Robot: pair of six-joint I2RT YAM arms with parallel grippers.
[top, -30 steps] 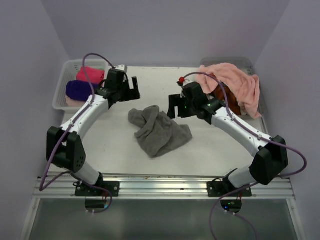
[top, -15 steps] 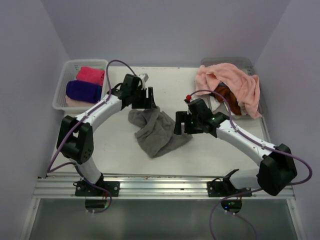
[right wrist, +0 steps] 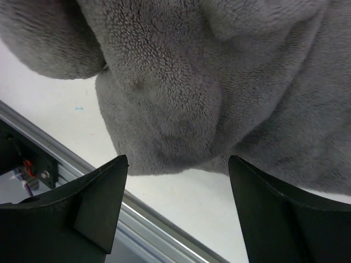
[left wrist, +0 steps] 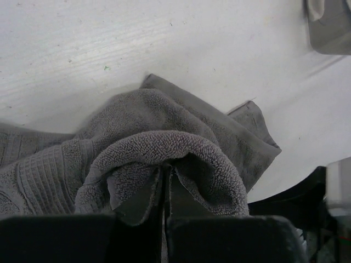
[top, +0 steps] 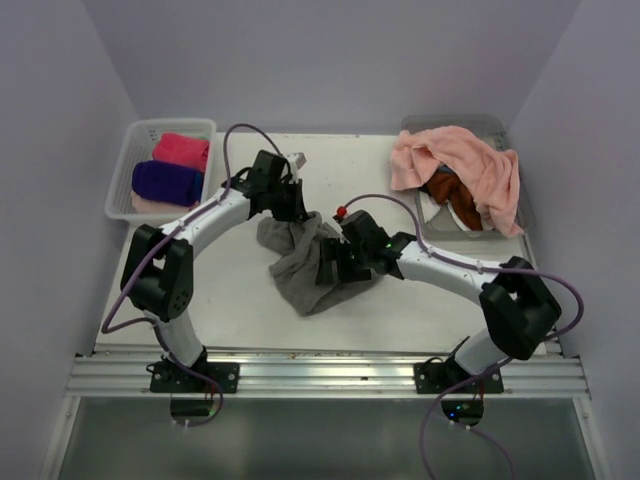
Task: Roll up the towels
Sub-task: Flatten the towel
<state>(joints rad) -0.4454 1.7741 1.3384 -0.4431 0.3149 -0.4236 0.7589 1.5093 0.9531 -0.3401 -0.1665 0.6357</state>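
A crumpled grey towel lies in the middle of the table. My left gripper has come down on its far edge. In the left wrist view the fingers are closed together, pinching a raised fold of the grey towel. My right gripper hangs over the towel's right half. Seen from the right wrist, it is open, its fingers wide apart just off the hem of the grey towel, with nothing between them.
A white basket at the back left holds rolled hot pink and purple towels. A basket at the back right carries a draped salmon towel over a rust orange one. The metal front rail is near.
My left gripper moved right and down onto the grey towel and shut on a fold. My right arm swung left and down over the towel's right half.
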